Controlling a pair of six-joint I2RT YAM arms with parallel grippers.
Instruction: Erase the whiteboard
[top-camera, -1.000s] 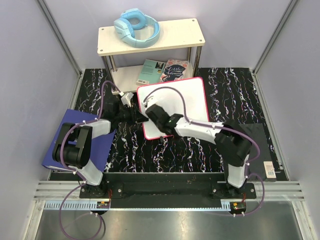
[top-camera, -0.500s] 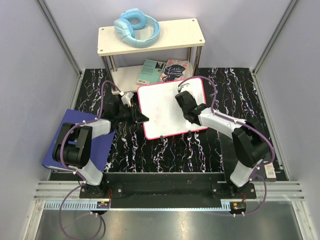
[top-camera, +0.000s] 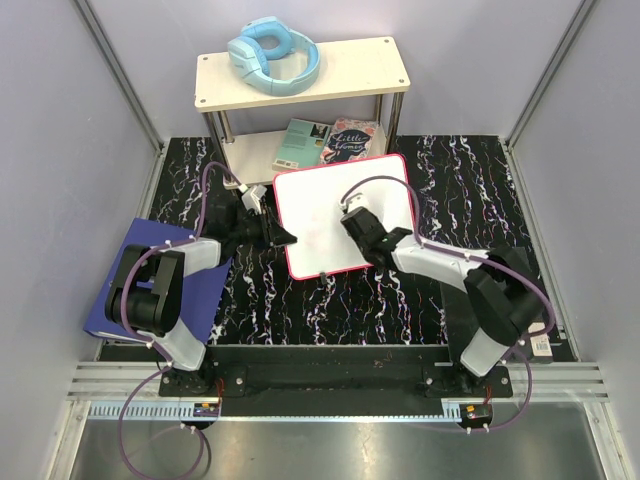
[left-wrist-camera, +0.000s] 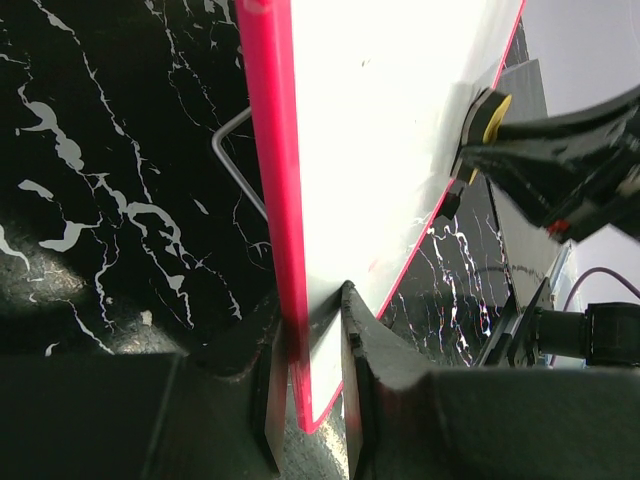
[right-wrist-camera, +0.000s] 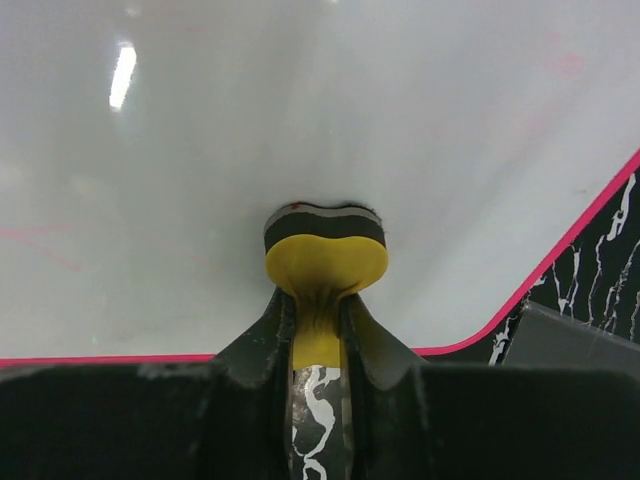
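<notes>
The whiteboard (top-camera: 318, 215), white with a thin pink-red frame, stands tilted on a wire stand on the black marbled table. My left gripper (top-camera: 283, 238) is shut on its left edge; in the left wrist view the fingers (left-wrist-camera: 355, 360) clamp the pink frame (left-wrist-camera: 268, 170). My right gripper (top-camera: 352, 222) is shut on a yellow eraser with a black pad (right-wrist-camera: 324, 255) and presses it on the board's white surface (right-wrist-camera: 300, 110), near the lower right. The eraser also shows in the left wrist view (left-wrist-camera: 484, 120). Faint red traces remain on the board (right-wrist-camera: 40, 245).
A cream shelf (top-camera: 300, 72) with blue headphones (top-camera: 272, 52) stands behind the board, with books (top-camera: 330, 142) under it. A blue binder (top-camera: 205, 290) lies at the left under the left arm. A dark flat object (top-camera: 525, 300) lies at the right.
My right gripper swept with the eraser from the board's lower left to its upper right, then back down toward the middle-right. The left gripper has kept its hold on the board's edge.
</notes>
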